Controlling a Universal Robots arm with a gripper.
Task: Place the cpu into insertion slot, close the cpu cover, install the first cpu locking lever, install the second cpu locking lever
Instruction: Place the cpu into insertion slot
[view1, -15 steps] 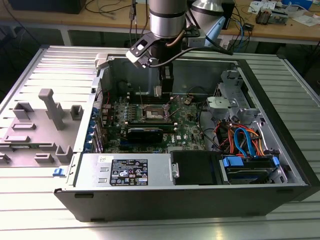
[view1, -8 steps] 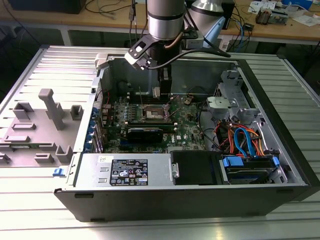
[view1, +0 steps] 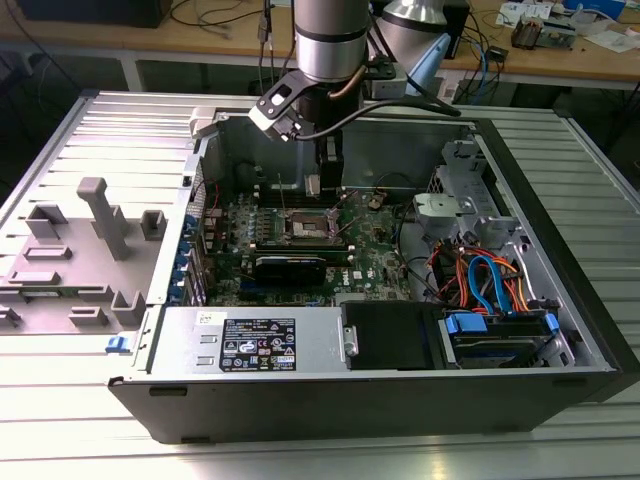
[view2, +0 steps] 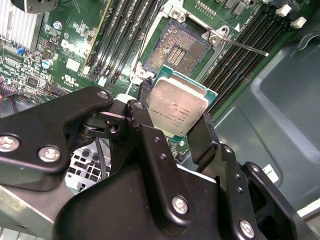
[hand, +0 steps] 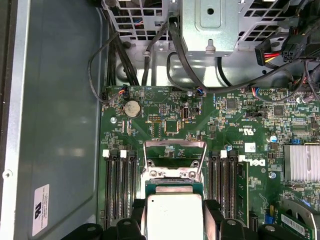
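While jaws grip the cpu (view2: 177, 107), ribbed metal table (view1: 70, 420), wooden workbench (view1: 220, 45) behind.

gripper (view2: 175, 111) clamped on cpu (view2: 179, 104) | insertion slot (view2: 180, 49) uncovered, apart from cpu

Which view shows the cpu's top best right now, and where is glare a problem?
Second wrist view: the cpu, held in the end effector, is evenly lit with its markings visible, and the insertion slot beyond it is free of glare. First wrist view: the cpu top is washed pale. Exterior view: the table blooms bright at that view's left, while the computer case is dim inside.
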